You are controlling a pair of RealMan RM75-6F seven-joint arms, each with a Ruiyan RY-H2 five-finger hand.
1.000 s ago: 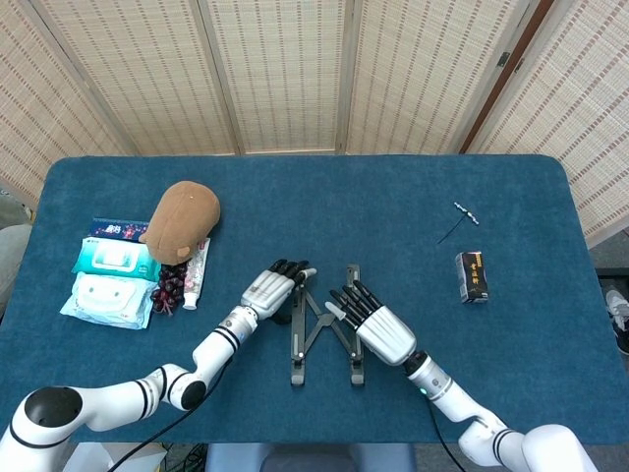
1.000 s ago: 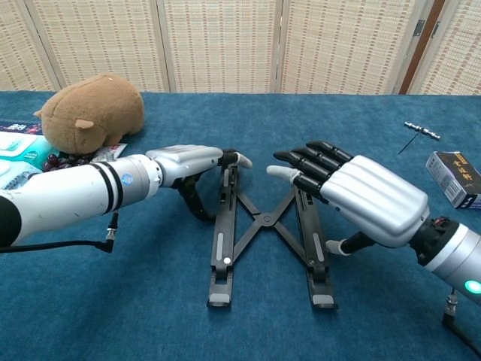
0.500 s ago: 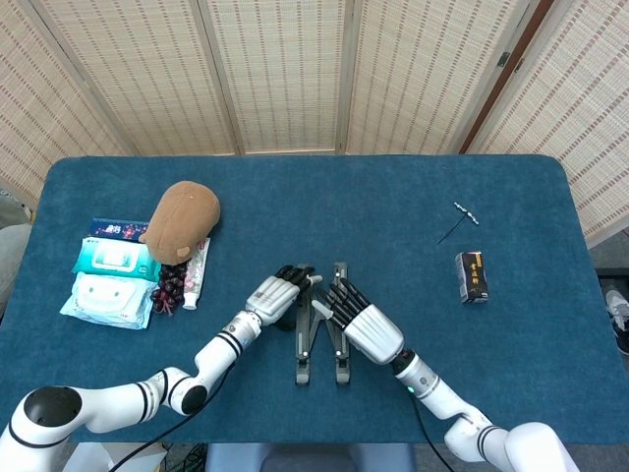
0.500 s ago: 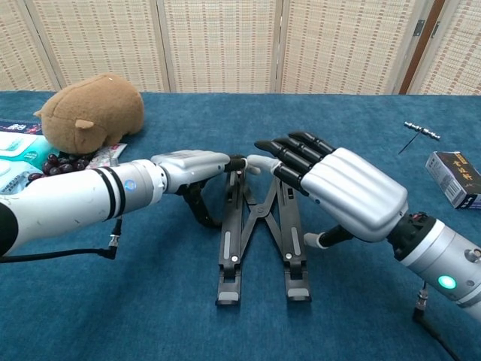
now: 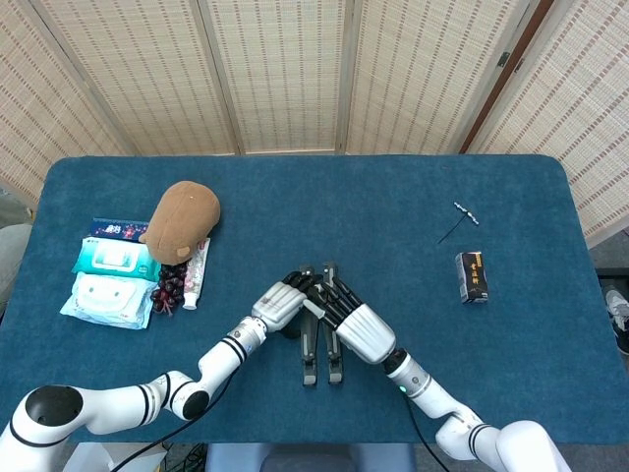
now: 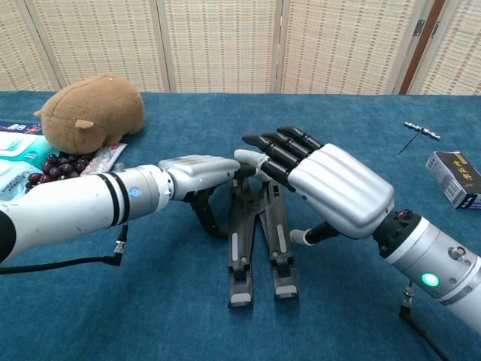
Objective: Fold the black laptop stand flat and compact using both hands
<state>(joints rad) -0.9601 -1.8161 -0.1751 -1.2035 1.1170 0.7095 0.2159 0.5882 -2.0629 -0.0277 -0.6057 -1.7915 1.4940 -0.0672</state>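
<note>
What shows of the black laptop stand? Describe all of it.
The black laptop stand lies flat on the blue table, near its front middle. Its two matte black rails, each with a pale slot and grey end pad, sit almost parallel, close together. The left hand and right hand press its far end from either side.

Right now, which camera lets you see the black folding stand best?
The chest view: the laptop stand is big and close, its two bars almost together between the left hand and right hand. The head view shows it small from above, partly hidden by both hands.
</note>
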